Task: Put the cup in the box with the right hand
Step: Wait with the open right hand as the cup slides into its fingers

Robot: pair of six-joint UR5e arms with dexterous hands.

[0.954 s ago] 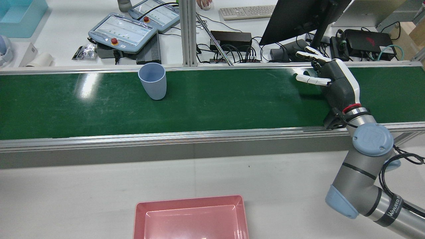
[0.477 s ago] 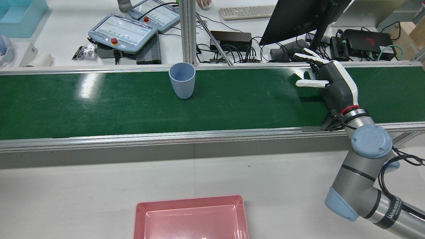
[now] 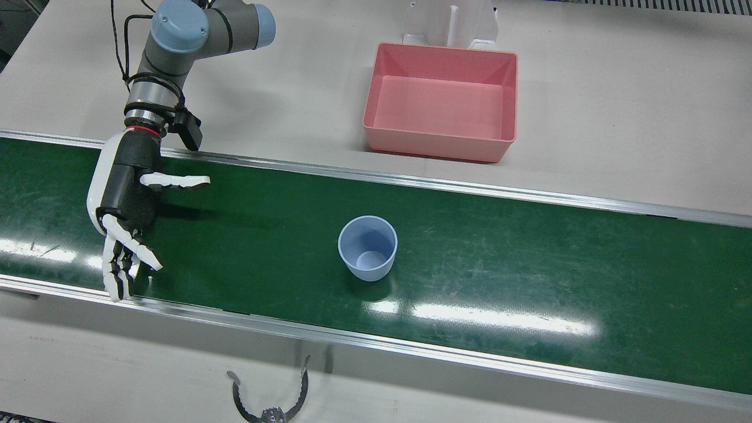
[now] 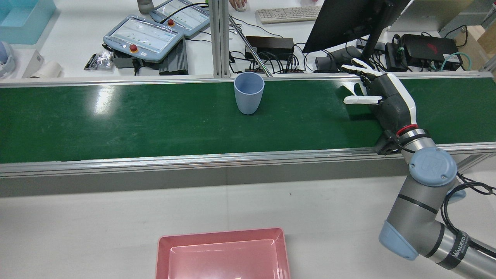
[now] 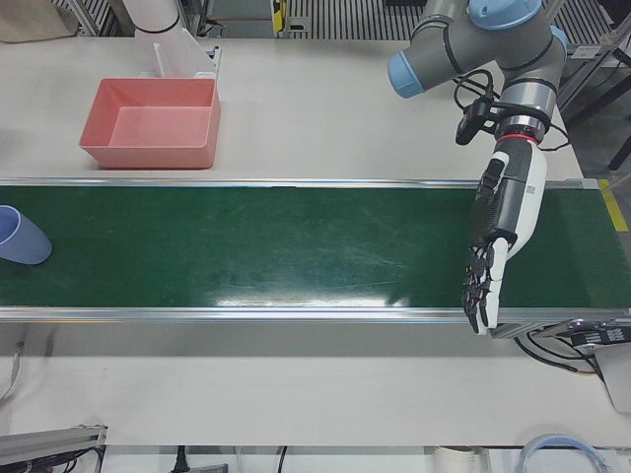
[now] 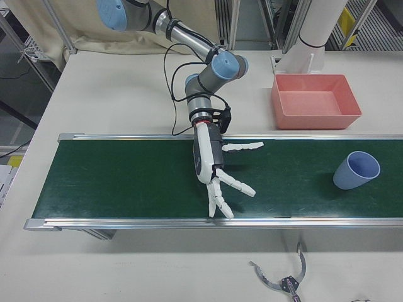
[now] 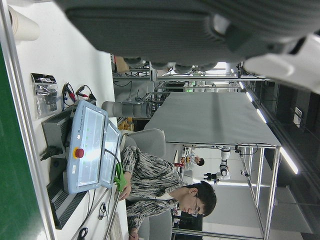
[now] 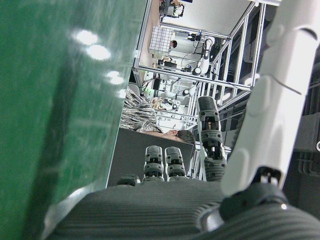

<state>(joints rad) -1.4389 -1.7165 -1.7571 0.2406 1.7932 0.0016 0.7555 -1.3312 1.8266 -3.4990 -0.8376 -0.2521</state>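
Observation:
A pale blue cup [image 4: 248,93] stands upright on the green conveyor belt [image 4: 116,124], near its far rail; it also shows as the cup [image 3: 367,247], cup [image 6: 356,171] and cup [image 5: 20,236]. My right hand [image 4: 381,95] hovers open over the belt, fingers spread toward the cup, well apart from it. The same right hand [image 3: 126,205] and right hand [image 6: 214,167] holds nothing. The pink box [image 4: 223,252] sits empty on the white table, off the belt. My left hand [image 5: 498,236] hangs open over the belt's other end.
Beyond the belt are two teach pendants [image 4: 143,37], an aluminium post [image 4: 219,38], a keyboard [image 4: 288,13], a monitor [image 4: 348,19] and cables. A metal claw-shaped part [image 3: 270,399] lies on the operators' side. A seated person [image 7: 165,185] shows in the left hand view.
The cup has travelled along the belt toward my right hand, from the rear view's left of centre to its centre. My right hand has shifted slightly and stays open.

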